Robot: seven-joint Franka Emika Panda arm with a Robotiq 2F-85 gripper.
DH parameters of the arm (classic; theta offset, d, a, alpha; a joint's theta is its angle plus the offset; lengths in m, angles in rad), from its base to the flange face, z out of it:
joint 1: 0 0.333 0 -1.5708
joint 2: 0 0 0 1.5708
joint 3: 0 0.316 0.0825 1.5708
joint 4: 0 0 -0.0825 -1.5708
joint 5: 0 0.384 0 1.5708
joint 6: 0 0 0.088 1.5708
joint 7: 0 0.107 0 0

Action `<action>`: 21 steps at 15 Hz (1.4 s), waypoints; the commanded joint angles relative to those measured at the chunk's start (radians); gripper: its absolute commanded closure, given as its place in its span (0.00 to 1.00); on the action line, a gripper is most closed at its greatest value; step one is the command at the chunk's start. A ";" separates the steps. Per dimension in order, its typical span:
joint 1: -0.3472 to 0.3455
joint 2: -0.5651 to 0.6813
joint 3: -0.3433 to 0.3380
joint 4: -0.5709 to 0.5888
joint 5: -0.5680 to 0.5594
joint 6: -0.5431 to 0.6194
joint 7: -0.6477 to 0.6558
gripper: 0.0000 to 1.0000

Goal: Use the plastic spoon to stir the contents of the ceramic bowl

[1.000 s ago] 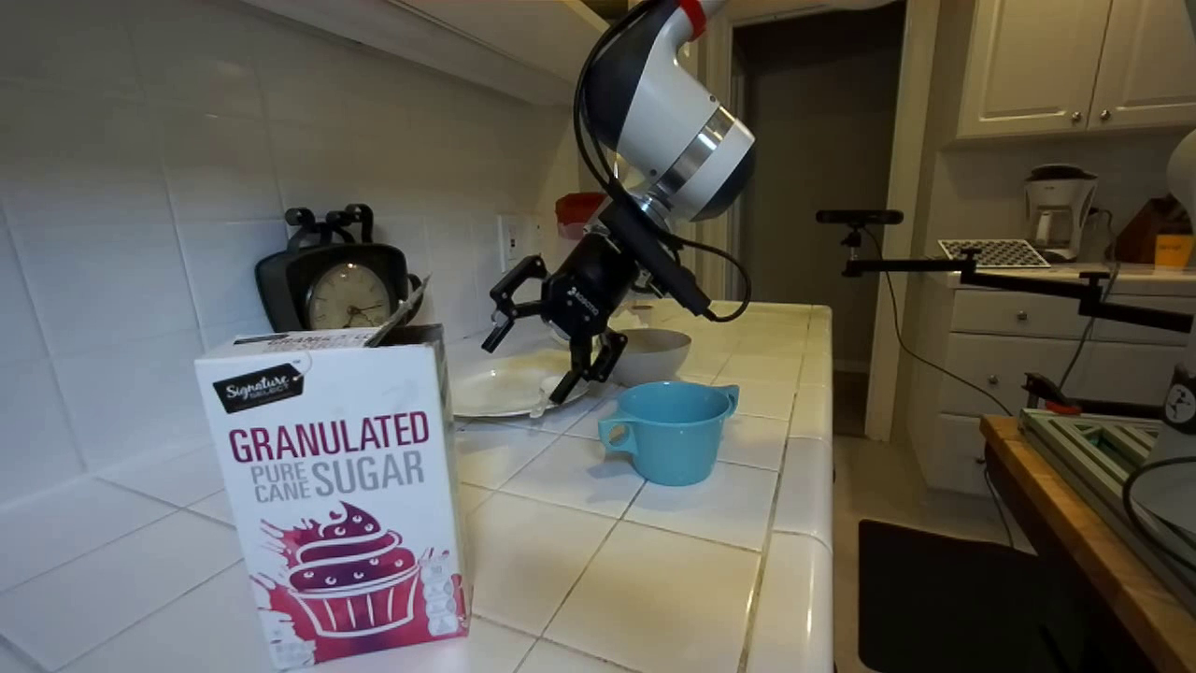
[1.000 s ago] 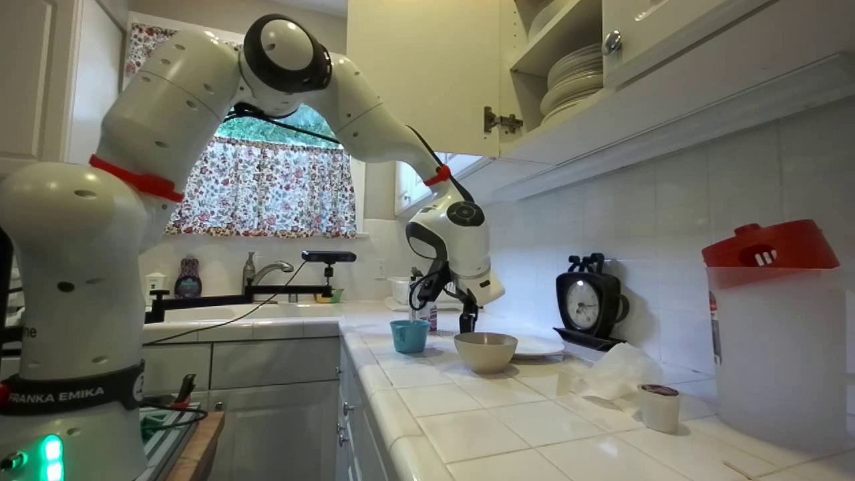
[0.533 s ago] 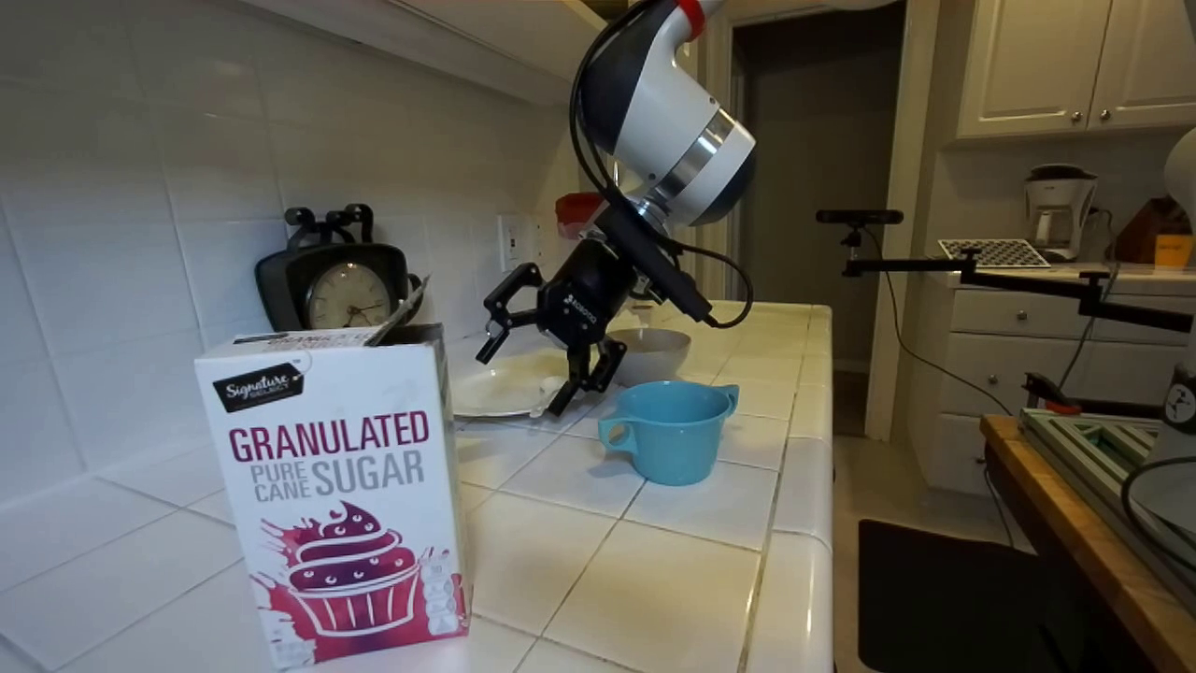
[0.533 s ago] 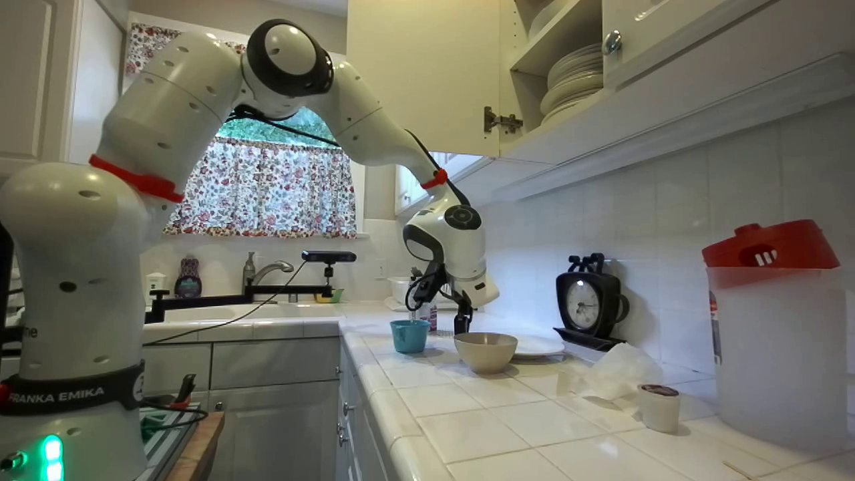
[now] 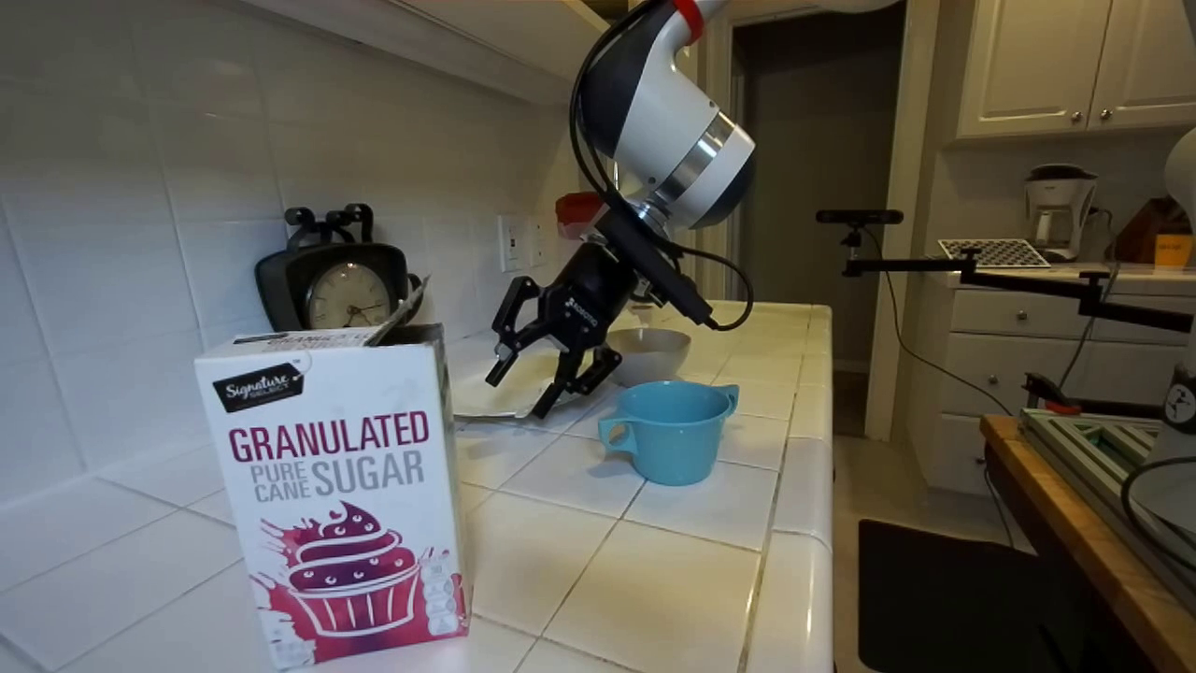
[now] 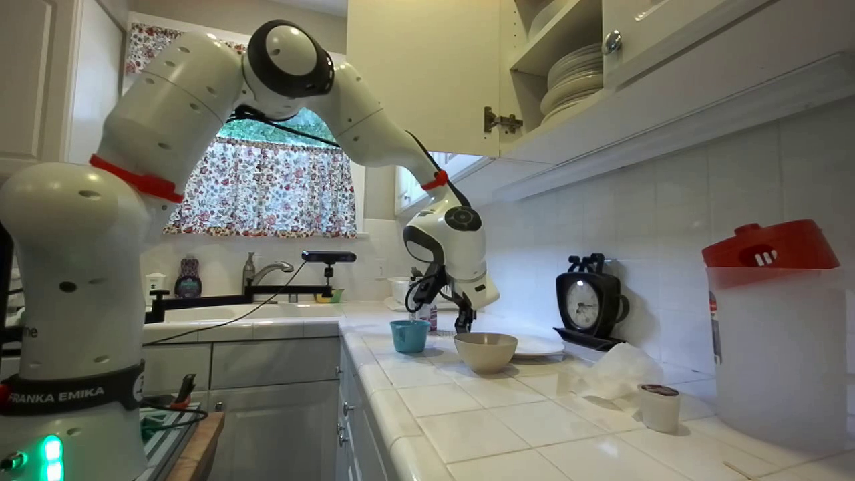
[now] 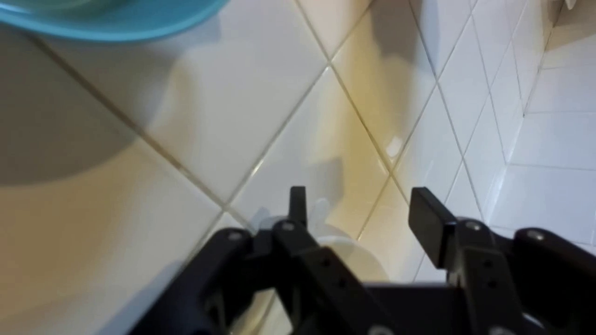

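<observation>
Holds nothing between fingers (image 7: 430,228) spread well apart, judging by the wrist view. Begins, reading the counter (image 5: 645,579) from left to right in an exterior view, with an upright sugar box (image 5: 332,495), then, set farther back, a dark-cased dial (image 5: 350,294). Goes on to a white plate (image 5: 475,391), with the gripper (image 5: 517,397) tipped low over its near edge; touching or just above, too close to call. Shows at that edge, through the gap in the wrist view, a pale, half-clear shape, likely the plastic spoon (image 7: 319,214), though too blurred to swear to. Leads on to the ceramic bowl (image 5: 657,357), upright, partly behind the gripper, and ends with the light-blue cup (image 5: 677,435), just in front of it. Gives no sight of the bowl's contents. Seems to stand at the pick-up step: gripper placed over the likely spoon, grasp not yet made. Leaves, by that reading, almost all of it to do: close on the spoon, lift clear of the plate, carry across to the bowl, lower one end in, and stir.
</observation>
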State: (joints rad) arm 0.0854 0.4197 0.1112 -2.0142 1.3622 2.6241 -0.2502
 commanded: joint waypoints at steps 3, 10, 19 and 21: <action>0.002 0.025 -0.002 0.026 0.021 0.003 0.000 0.19; -0.042 -0.067 -0.019 -0.026 -0.034 -0.303 0.120 0.06; -0.045 -0.118 -0.120 0.012 -0.358 -0.472 0.359 0.00; -0.038 -0.106 -0.123 0.040 -0.469 -0.470 0.427 0.00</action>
State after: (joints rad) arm 0.0286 0.3066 0.0027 -2.0077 1.0197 2.1702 0.0744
